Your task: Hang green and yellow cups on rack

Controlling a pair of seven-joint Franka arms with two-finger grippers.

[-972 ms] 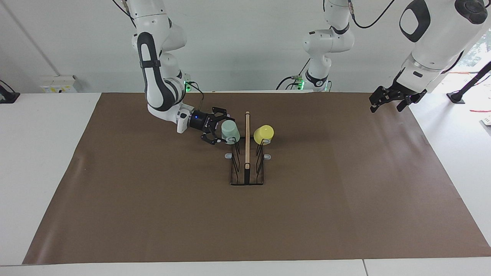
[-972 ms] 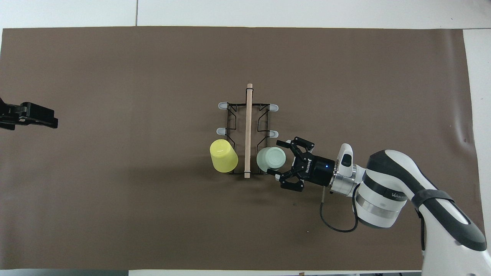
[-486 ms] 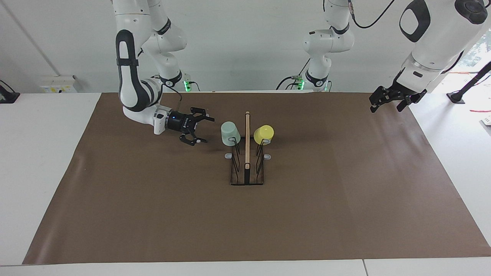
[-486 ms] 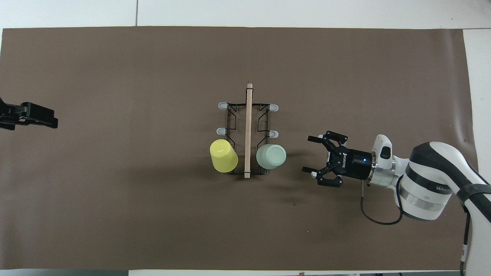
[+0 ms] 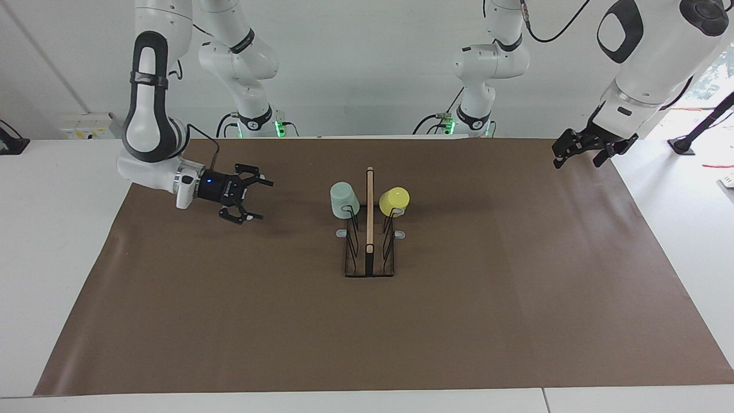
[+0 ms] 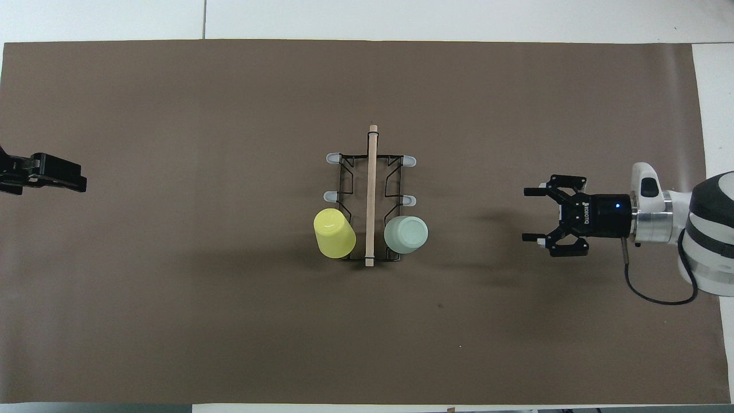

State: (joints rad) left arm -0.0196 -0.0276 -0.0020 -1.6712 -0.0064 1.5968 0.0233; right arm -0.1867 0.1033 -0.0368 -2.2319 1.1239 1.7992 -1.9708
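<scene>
The rack [image 5: 370, 252] [image 6: 371, 172] stands mid-table, a black wire stand with a level wooden bar. The mint green cup [image 5: 344, 199] [image 6: 406, 234] hangs upside down on a prong at the end nearest the robots, on the right arm's side. The yellow cup [image 5: 394, 198] [image 6: 334, 232] hangs likewise on the left arm's side. My right gripper [image 5: 265, 199] [image 6: 526, 214] is open and empty, low over the mat, well apart from the green cup, fingers pointing at it. My left gripper [image 5: 576, 163] [image 6: 57, 175] is open and empty, waiting raised over the mat's edge at the left arm's end.
A brown mat [image 5: 229, 315] [image 6: 172, 315] covers most of the white table. Several grey-tipped prongs [image 5: 342, 233] [image 6: 409, 161] on the rack carry nothing. Nothing else lies on the mat.
My open right gripper has drawn back from the green cup toward the right arm's end of the table. The green cup stays on its prong. The left arm has not moved.
</scene>
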